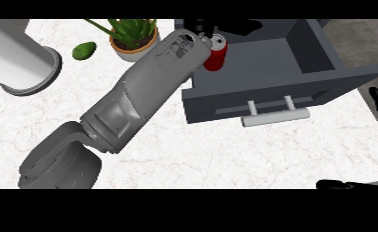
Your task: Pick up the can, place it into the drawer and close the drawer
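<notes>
Down at the lower right edge of the view, my right hand (343, 184) barely shows as a dark shape on the counter (221, 151), and I cannot tell how its fingers are set. Across the white marble my left forearm stretches up to the open drawer (310, 76), whose pale handle (275, 117) faces me on its front panel. Over the drawer's left wall my left hand (209, 28) is open beside the red can (215, 56), which stands upright on the drawer floor. I judge this to be the placing step: next I should lift clear of the wall, then push the front panel shut. Left of my arm sit a potted plant (134, 38), an avocado (84, 51) and a big grey cylinder (22, 61), all clear of my path; only the drawer's wall crowds my wrist.
</notes>
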